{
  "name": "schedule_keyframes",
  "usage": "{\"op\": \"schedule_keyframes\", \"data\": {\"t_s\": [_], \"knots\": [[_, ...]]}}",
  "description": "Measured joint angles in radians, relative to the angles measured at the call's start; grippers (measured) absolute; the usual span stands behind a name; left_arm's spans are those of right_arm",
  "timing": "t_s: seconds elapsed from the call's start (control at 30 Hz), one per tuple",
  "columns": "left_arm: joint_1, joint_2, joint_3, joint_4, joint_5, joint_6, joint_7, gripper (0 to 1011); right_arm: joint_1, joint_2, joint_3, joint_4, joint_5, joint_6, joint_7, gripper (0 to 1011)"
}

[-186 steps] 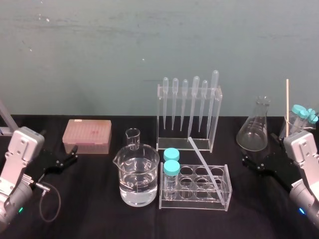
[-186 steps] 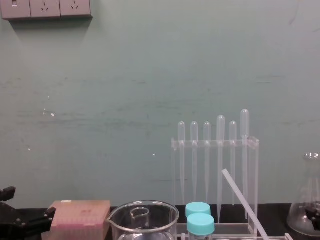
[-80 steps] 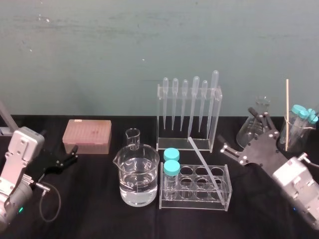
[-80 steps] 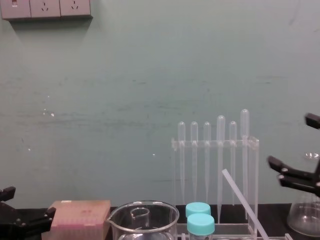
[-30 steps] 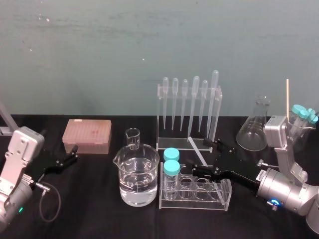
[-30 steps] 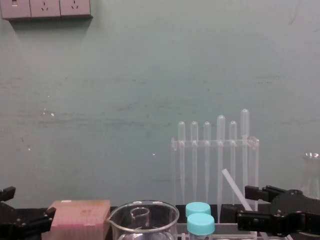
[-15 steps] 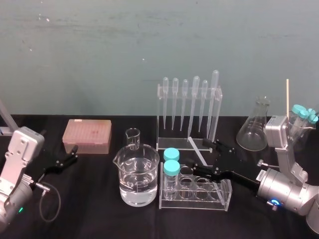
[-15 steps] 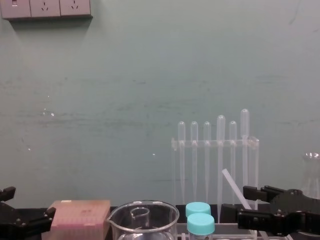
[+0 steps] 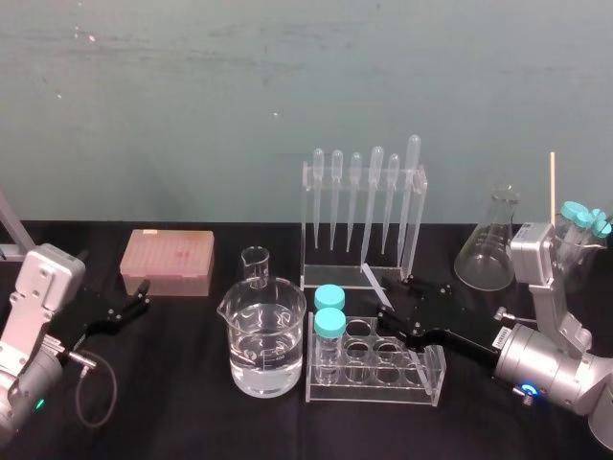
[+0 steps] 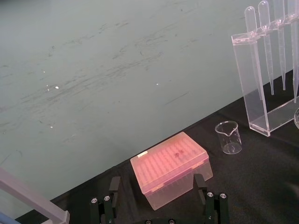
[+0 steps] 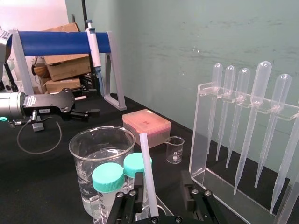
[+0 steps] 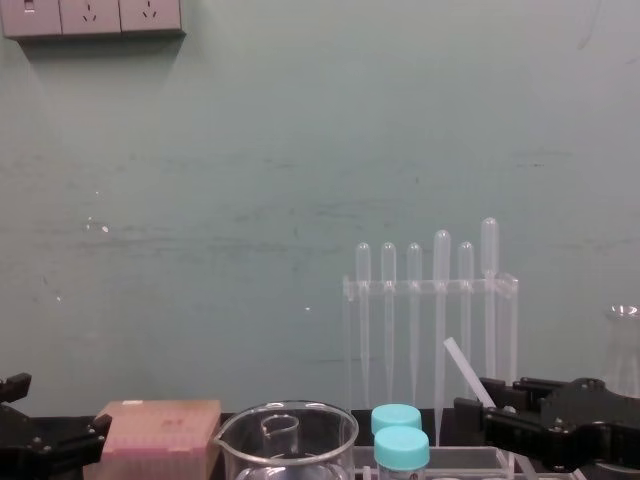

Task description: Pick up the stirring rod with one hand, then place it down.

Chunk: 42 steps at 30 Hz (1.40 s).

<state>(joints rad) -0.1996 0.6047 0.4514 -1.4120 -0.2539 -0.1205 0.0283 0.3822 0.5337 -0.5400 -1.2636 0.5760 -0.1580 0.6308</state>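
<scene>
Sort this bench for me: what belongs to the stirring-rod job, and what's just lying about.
Job in hand:
stirring rod, leaning out of the test-tube rack
right gripper, closing around the rod

Lying about:
large beaker of water
small beaker
pink tip box
pipettes in their stand
conical flask
teal-capped tubes
left gripper, parked open at the left

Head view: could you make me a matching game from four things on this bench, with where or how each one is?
1. stirring rod
2. large beaker
3. pink box
4. conical flask

A. holds clear liquid
B. far right, near the wall
C. leaning between the right gripper's closing fingers
D. just beyond the left gripper

Pairs: 1-C, 2-A, 3-D, 4-B.
</scene>
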Motion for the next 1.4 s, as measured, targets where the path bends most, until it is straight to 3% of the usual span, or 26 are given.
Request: {"op": "schedule_keyframes", "data": {"t_s": [0.23,0.37,0.4,0.5,1.03,1.4], "knots": [[0.0,0.0,0.0,0.0,0.0,0.0,0.0,1000,0.0,0.0,0.0,0.0,0.0,0.0,0.001,274],[0.0,0.0,0.0,0.0,0.0,0.0,0.0,1000,0.0,0.0,0.0,0.0,0.0,0.0,0.001,197],[0.0,0.0,0.0,0.0,0.0,0.0,0.0,1000,0.0,0.0,0.0,0.0,0.0,0.0,0.001,122],[0.0,0.0,0.0,0.0,0.0,0.0,0.0,1000,0.0,0.0,0.0,0.0,0.0,0.0,0.001,70],[0.0,0.0,0.0,0.0,0.0,0.0,0.0,1000,-0.002,-0.001,0.004,-0.001,-0.006,-0.005,-0.001,70],[0.0,0.0,0.0,0.0,0.0,0.0,0.0,1000,-0.022,-0.026,0.072,-0.024,-0.051,-0.118,-0.043,70]]}}
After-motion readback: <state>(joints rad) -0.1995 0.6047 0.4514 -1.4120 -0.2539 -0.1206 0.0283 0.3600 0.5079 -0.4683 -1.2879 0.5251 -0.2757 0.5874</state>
